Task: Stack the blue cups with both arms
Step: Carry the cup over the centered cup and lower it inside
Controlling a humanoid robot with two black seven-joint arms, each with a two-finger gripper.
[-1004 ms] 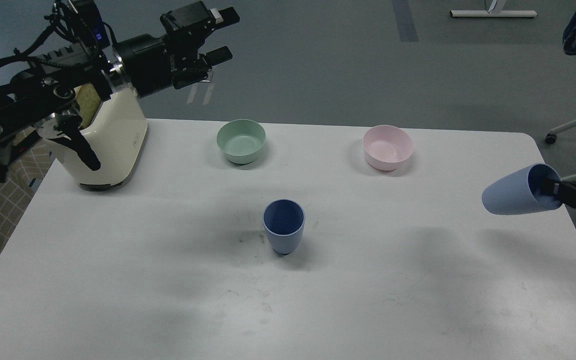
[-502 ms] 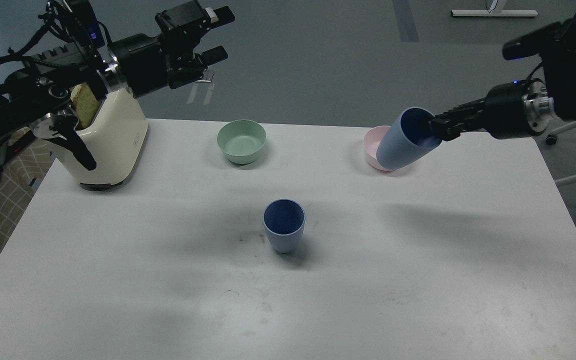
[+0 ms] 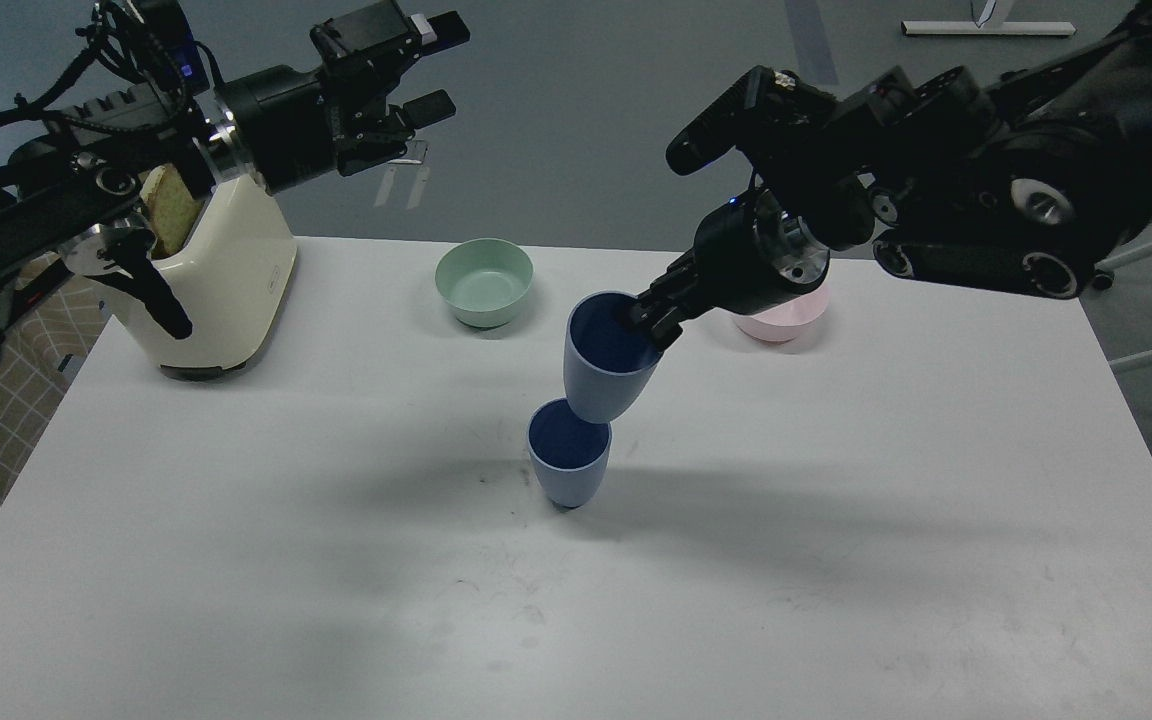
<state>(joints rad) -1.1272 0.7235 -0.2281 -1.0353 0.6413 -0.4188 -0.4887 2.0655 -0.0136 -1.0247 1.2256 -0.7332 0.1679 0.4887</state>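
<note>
One pale-blue cup point(image 3: 566, 465) stands upright on the white table point(image 3: 236, 560) near the middle. My right gripper point(image 3: 648, 320) is shut on the rim of the second blue cup point(image 3: 604, 365), one finger inside it. That cup hangs nearly upright just above and slightly behind the standing cup, its base at the standing cup's far rim. My left gripper point(image 3: 433, 68) is open and empty, raised high at the back left above the toaster.
A cream toaster point(image 3: 216, 290) with bread in it stands at the back left. A green bowl point(image 3: 484, 282) sits at the back centre. A pink bowl point(image 3: 781, 320) is partly hidden behind my right arm. The table's right edge runs near my right arm.
My right arm has swung left with the blue cup, from over the pink bowl to just above the standing cup, turning it nearly upright. The left arm has barely moved.
</note>
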